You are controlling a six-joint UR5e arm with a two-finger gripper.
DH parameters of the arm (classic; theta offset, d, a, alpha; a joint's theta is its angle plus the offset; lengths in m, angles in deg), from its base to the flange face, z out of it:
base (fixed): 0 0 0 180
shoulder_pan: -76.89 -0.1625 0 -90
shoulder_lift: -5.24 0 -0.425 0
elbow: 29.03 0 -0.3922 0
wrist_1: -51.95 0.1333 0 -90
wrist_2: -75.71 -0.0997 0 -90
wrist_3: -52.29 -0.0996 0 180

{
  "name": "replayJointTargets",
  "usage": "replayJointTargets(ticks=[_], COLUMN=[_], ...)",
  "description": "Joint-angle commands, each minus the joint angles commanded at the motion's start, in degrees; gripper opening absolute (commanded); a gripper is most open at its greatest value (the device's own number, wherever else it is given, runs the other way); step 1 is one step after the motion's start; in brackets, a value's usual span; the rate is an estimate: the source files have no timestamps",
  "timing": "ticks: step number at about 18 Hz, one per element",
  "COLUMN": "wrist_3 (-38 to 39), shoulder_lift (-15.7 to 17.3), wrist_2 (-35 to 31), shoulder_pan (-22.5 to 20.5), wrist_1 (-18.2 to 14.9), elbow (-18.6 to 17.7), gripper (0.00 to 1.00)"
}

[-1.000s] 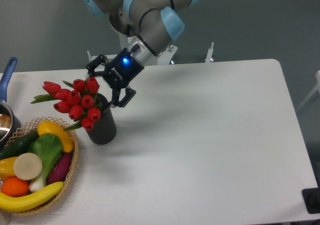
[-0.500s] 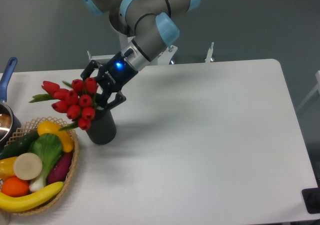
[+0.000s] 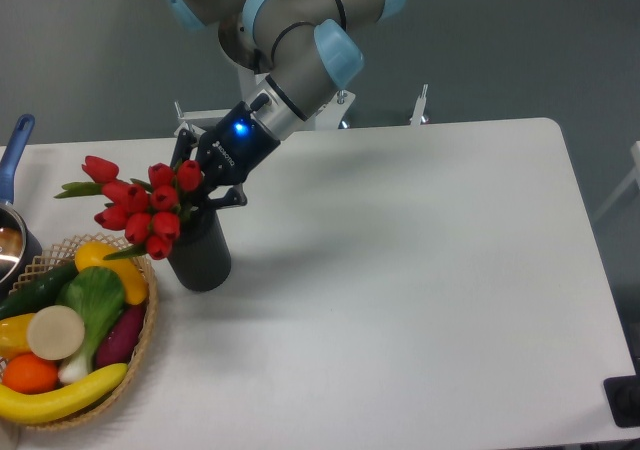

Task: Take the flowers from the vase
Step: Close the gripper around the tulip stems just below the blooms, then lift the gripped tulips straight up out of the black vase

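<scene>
One hand (image 3: 203, 182) now closed, flowers (image 3: 143, 208) shifted

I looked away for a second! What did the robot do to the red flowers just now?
The gripper moved left and closed in on the flowers just above the vase; whether it grips them is hard to tell. The bunch shifted a little left and up. The vase, basket and pot stayed put.
</scene>
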Motion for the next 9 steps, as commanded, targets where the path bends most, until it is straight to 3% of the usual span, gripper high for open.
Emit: replayJointTargets(ticks=[9], wrist_3=[13.46], shoulder_lift=[0.97], wrist_2=[0.09], shoulder_pan=[-0.61], wrist_1=[0.0], elbow=[7.38], gripper=[0.0])
